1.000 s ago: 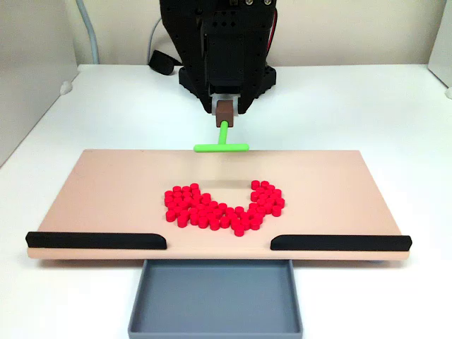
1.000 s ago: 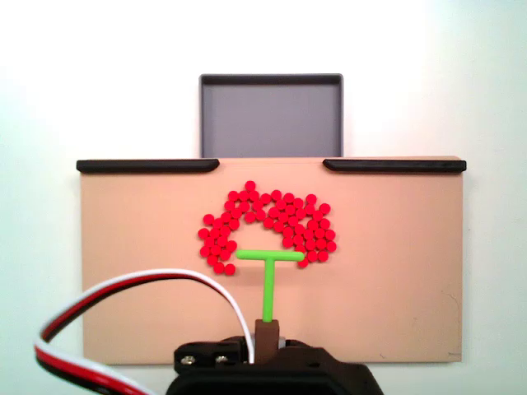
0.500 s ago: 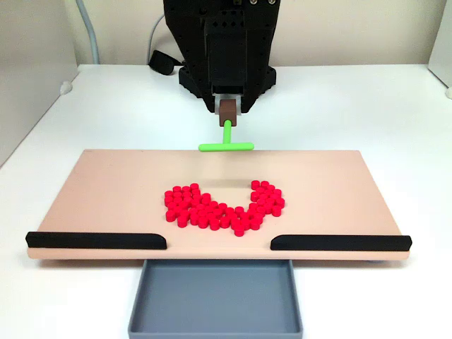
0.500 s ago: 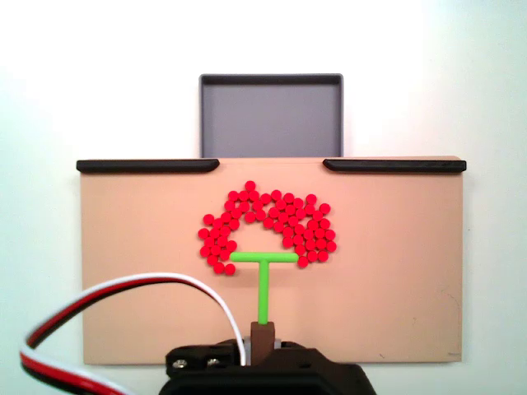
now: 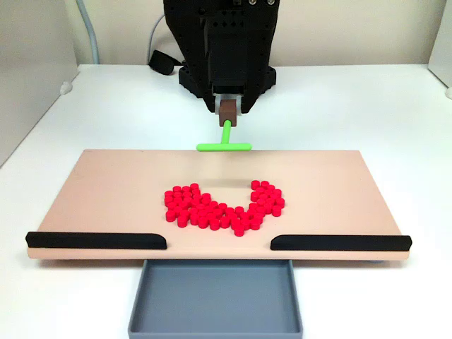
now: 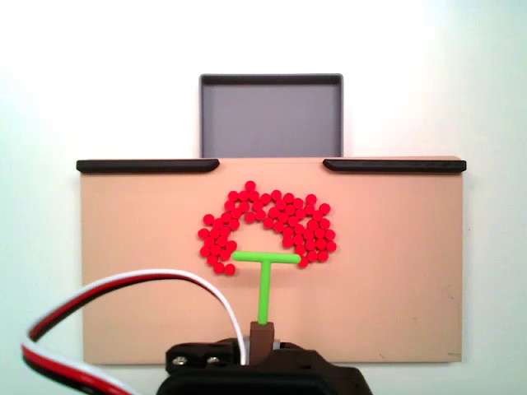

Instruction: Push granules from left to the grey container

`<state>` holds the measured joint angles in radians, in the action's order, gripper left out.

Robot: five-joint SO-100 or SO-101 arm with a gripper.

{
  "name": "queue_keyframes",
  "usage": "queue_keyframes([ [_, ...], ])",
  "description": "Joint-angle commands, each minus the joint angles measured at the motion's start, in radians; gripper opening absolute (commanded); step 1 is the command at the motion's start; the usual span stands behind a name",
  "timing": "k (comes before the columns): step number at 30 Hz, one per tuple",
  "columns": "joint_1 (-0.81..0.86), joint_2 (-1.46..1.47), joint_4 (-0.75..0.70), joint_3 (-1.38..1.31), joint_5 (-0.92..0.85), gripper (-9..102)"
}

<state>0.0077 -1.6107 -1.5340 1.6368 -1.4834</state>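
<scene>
Grey container [image 5: 215, 296] lies nearest in a fixed view, tucked under the tan board's [image 5: 106, 191] front edge, between two black strips [image 5: 97, 241]. Granules [image 5: 222, 206] form a red U-shaped cluster mid-board. Beyond them a green T-shaped pusher [image 5: 224, 145] hangs over the board's far edge, its brown base fixed to one finger of the gripper [image 5: 227, 111] of the black arm [image 5: 222, 42].
</scene>
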Motion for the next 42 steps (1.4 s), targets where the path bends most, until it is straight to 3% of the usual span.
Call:
queue_keyframes([
  [1,-0.020,-0.028,-0.003,-0.006,0.031,0],
  [9,-0.061,-0.031,-0.003,-0.006,0.135,0],
  [42,-0.380,-0.002,0.009,-0.035,1.393,0],
])
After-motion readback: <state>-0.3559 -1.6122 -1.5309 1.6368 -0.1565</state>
